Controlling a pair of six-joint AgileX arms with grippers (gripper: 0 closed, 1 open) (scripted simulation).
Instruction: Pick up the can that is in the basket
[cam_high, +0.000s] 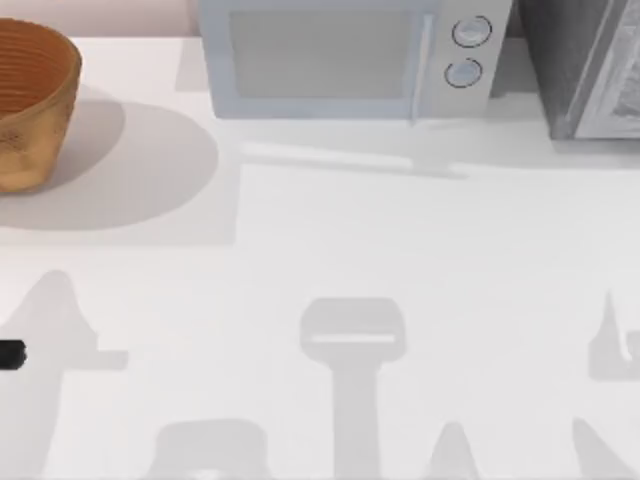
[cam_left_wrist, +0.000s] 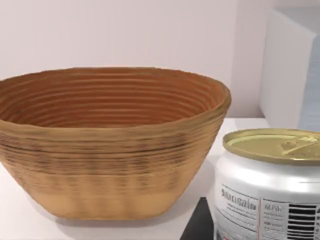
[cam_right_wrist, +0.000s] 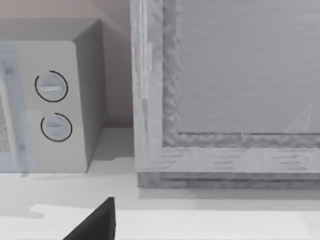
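can (cam_left_wrist: 267, 187) close before your left wrist camera, outside the basket (cam_left_wrist: 112, 142), seemingly lifted | left end effector grip: cannot tell | right arm parked near microwave (cam_right_wrist: 50, 100) | risk: unseen loose grip lets can slip onto surface (cam_high: 400, 250)

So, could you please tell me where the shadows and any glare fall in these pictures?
Top view: the basket throws a soft round shadow toward the table's middle, and grey arm shadows line the near edge. Left wrist view: the can shows bright highlights on its silvery body. Right wrist view: a grey shadow lies below the microwave and cabinet, with a bright glare streak at the lower left.
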